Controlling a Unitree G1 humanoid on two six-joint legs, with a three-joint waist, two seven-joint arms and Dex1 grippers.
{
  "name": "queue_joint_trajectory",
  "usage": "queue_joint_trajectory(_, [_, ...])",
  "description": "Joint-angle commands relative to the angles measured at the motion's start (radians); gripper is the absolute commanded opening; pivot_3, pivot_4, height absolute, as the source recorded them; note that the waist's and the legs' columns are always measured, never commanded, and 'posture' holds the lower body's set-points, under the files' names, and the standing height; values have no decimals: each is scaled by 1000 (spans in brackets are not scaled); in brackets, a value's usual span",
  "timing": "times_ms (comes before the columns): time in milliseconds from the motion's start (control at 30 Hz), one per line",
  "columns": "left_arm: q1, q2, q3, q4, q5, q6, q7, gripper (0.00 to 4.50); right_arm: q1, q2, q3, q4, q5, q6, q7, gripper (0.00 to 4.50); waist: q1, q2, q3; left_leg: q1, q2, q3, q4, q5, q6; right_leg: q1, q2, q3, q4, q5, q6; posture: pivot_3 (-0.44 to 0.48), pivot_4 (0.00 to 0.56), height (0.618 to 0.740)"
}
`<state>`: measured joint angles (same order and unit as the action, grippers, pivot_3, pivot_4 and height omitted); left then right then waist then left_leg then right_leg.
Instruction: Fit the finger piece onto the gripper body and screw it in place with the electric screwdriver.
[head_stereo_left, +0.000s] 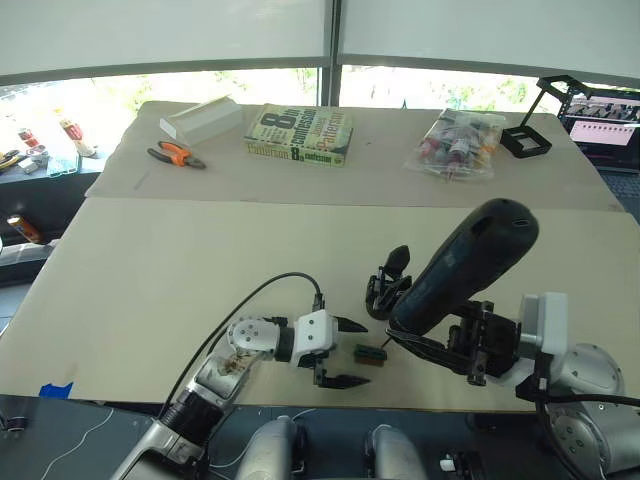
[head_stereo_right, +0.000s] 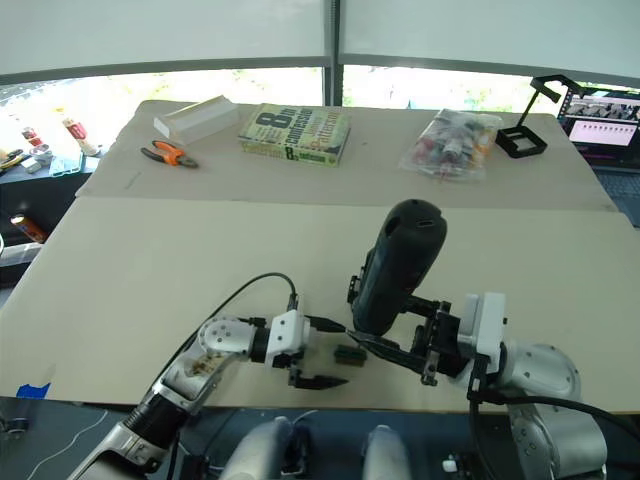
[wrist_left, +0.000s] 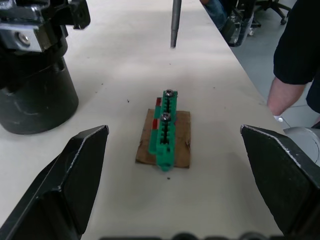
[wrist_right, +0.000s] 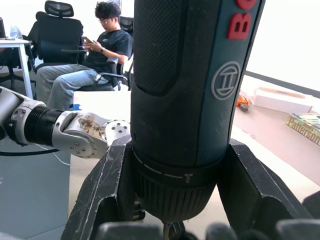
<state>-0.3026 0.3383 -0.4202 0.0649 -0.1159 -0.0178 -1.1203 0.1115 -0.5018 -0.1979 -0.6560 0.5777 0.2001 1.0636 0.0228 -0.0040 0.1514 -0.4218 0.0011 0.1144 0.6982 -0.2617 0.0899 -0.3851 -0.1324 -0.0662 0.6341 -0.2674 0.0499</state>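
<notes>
My right gripper (head_stereo_left: 425, 335) is shut on the electric screwdriver (head_stereo_left: 460, 268), a thick dark cylinder tilted toward the left. Its thin metal bit (wrist_left: 175, 22) points down just beyond a small green-topped block (head_stereo_left: 371, 354) that carries two screws and lies on a brown card. The gripper body (head_stereo_left: 385, 285) stands behind the screwdriver with one pointed black finger sticking up, mostly hidden by the tool. My left gripper (head_stereo_left: 345, 352) is open, its fingers on either side of the green block without touching it. The finger piece is out of view.
At the table's far side lie a book (head_stereo_left: 298, 135), orange-handled pliers (head_stereo_left: 175, 154), a white box (head_stereo_left: 200, 118), a plastic bag of small items (head_stereo_left: 455, 143) and a black stand (head_stereo_left: 525, 135). A person (wrist_right: 100, 40) sits in a chair off the table's left side.
</notes>
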Motion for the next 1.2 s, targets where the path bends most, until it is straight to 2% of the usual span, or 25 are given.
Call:
queue_joint_trajectory(33, [-8,-15,-18,25,8,-19,3,4500,-16,-13,3,6,-9,-65,-6,1927,1,0,0,0,0,0,0,0,0,0,0,0,0,0,0,0,150,740])
queue_joint_trajectory(633, [-24,-48,-59,66,33,-12,2,4500,30,-53,22,41,-14,-135,-5,1927,17,0,0,0,0,0,3,-1,2,2,-1,0,0,0,0,0,150,740])
queue_joint_trajectory(1200, [-18,-40,-62,42,24,17,-2,4500,43,-71,29,57,-13,-142,-8,1927,18,0,0,1,0,-1,4,-2,3,2,-2,-1,0,0,0,0,150,740])
